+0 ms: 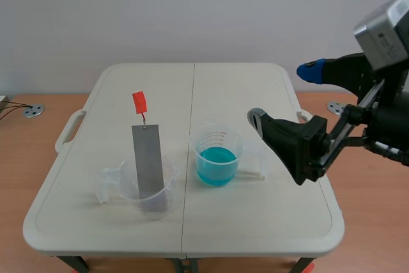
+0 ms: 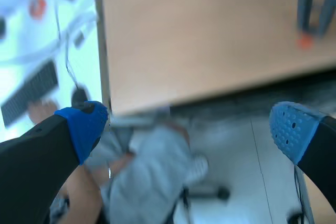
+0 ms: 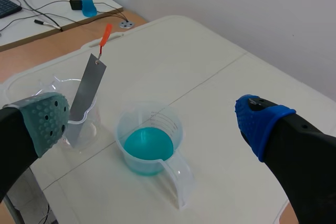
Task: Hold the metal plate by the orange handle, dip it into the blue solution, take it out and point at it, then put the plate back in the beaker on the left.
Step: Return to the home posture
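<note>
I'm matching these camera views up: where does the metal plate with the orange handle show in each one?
Scene view: the metal plate stands tilted in the clear beaker, left of the blue-solution beaker.
Left wrist view: not in it.
Right wrist view: the metal plate leans in the same clear beaker, beside the blue-solution beaker.
Shared landmark: the blue-solution beaker, in the scene and right wrist views.

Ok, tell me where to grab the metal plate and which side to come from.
Grip the orange handle, not the metal plate. The plate leans in the left beaker, so the handle stands free above the rim. Probably best from above with the open right hand, closing on the handle's thin flat faces.
</note>
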`<action>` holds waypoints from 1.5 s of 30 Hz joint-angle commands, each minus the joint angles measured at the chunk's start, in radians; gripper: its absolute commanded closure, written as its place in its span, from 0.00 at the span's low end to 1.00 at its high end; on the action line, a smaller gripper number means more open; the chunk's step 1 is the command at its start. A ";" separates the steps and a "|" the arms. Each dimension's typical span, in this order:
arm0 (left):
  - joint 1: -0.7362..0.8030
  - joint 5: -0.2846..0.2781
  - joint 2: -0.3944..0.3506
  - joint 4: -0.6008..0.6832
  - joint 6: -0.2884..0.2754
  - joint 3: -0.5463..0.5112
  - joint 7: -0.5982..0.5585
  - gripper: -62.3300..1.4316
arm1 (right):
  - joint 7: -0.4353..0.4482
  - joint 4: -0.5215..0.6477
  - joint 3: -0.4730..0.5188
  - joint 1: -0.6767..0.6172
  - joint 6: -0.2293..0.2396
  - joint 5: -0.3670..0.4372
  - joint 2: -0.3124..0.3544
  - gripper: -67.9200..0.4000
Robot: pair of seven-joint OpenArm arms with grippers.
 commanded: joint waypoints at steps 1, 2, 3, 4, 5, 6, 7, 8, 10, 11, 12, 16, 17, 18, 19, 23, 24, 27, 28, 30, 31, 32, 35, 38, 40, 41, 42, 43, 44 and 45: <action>-0.003 0.005 0.030 0.039 -0.011 0.021 -0.045 0.00 | 0.025 0.029 0.024 -0.023 -0.004 0.011 0.013 0.02; -0.003 0.006 0.039 0.064 -0.038 0.021 -0.069 0.00 | 0.035 0.038 0.037 -0.044 -0.004 0.011 0.013 0.02; -0.003 0.010 0.050 0.089 -0.077 0.021 -0.093 0.00 | 0.048 0.043 0.047 -0.063 -0.004 0.011 0.013 0.02; -0.004 0.019 0.061 0.113 -0.119 0.022 -0.117 0.00 | 0.058 0.049 0.053 -0.076 -0.003 0.011 0.013 0.02; -0.004 0.036 0.072 0.134 -0.156 0.024 -0.141 0.00 | 0.069 0.053 0.058 -0.089 -0.004 0.010 0.013 0.02; -0.004 0.053 0.084 0.154 -0.191 0.028 -0.164 0.00 | 0.075 0.055 0.063 -0.098 -0.004 0.006 0.013 0.02; -0.005 0.064 0.095 0.174 -0.220 0.034 -0.185 0.00 | 0.080 0.055 0.065 -0.106 -0.004 0.006 0.013 0.02; -0.005 0.069 0.105 0.192 -0.244 0.040 -0.202 0.00 | 0.092 0.055 0.066 -0.114 -0.004 0.005 0.013 0.02; -0.013 0.095 0.125 0.224 -0.287 0.055 -0.221 0.00 | 0.099 0.055 0.066 -0.122 -0.004 0.001 0.013 0.02; -0.019 0.108 0.134 0.238 -0.304 0.064 -0.222 0.00 | 0.100 0.055 0.066 -0.127 -0.004 0.001 0.013 0.02; -0.027 0.121 0.142 0.252 -0.314 0.076 -0.222 0.00 | 0.100 0.055 0.066 -0.130 -0.003 0.001 0.013 0.02; -0.067 0.172 0.153 0.277 -0.328 0.137 -0.221 0.00 | 0.099 0.055 0.067 -0.151 -0.011 0.000 0.013 0.02; -0.085 0.184 0.153 0.277 -0.331 0.155 -0.216 0.00 | 0.099 0.055 0.067 -0.159 -0.012 0.000 0.013 0.02; -0.105 0.193 0.153 0.277 -0.331 0.175 -0.208 0.00 | 0.101 0.055 0.067 -0.166 -0.015 0.000 0.013 0.02; -0.126 0.195 0.153 0.276 -0.330 0.195 -0.203 0.00 | 0.104 0.055 0.067 -0.172 -0.015 0.001 0.013 0.02; -0.189 0.207 0.153 0.277 -0.330 0.258 -0.175 0.00 | 0.135 0.055 0.067 -0.198 -0.031 0.001 0.013 0.02; -0.199 0.220 0.153 0.277 -0.330 0.270 -0.175 0.00 | 0.140 0.055 0.067 -0.202 -0.034 0.000 0.013 0.02; -0.215 0.251 0.153 0.277 -0.330 0.297 -0.174 0.00 | 0.140 0.055 0.067 -0.205 -0.054 0.000 0.013 0.02; -0.217 0.254 0.153 0.277 -0.330 0.303 -0.171 0.00 | 0.140 0.055 0.067 -0.205 -0.058 0.000 0.013 0.02; -0.217 0.259 0.153 0.277 -0.330 0.309 -0.173 0.00 | 0.140 0.055 0.067 -0.205 -0.068 0.000 0.013 0.02; -0.217 0.261 0.153 0.277 -0.330 0.310 -0.173 0.00 | 0.140 0.055 0.067 -0.205 -0.075 0.000 0.013 0.02; -0.217 0.261 0.153 0.277 -0.330 0.312 -0.172 0.00 | 0.140 0.055 0.067 -0.205 -0.081 0.000 0.013 0.02; -0.217 0.261 0.153 0.277 -0.330 0.312 -0.172 0.00 | 0.140 0.055 0.067 -0.205 -0.083 0.000 0.013 0.02; -0.217 0.261 0.153 0.277 -0.330 0.312 -0.173 0.00 | 0.140 0.055 0.067 -0.205 -0.083 0.000 0.013 0.02; -0.217 0.261 0.153 0.277 -0.330 0.312 -0.173 0.00 | 0.140 0.055 0.067 -0.205 -0.083 0.001 0.013 0.02; -0.217 0.261 0.153 0.277 -0.330 0.312 -0.173 0.00 | 0.140 0.055 0.067 -0.204 -0.083 0.001 0.013 0.02; -0.217 0.261 0.153 0.277 -0.330 0.312 -0.173 0.00 | 0.140 0.055 0.067 -0.204 -0.083 0.001 0.013 0.02; -0.217 0.261 0.153 0.277 -0.330 0.312 -0.172 0.00 | 0.140 0.055 0.067 -0.204 -0.083 0.001 0.013 0.02; -0.217 0.261 0.153 0.277 -0.330 0.312 -0.172 0.00 | 0.140 0.055 0.067 -0.204 -0.083 0.001 0.013 0.02; -0.217 0.261 0.153 0.277 -0.330 0.312 -0.172 0.00 | 0.140 0.055 0.067 -0.204 -0.083 0.001 0.013 0.02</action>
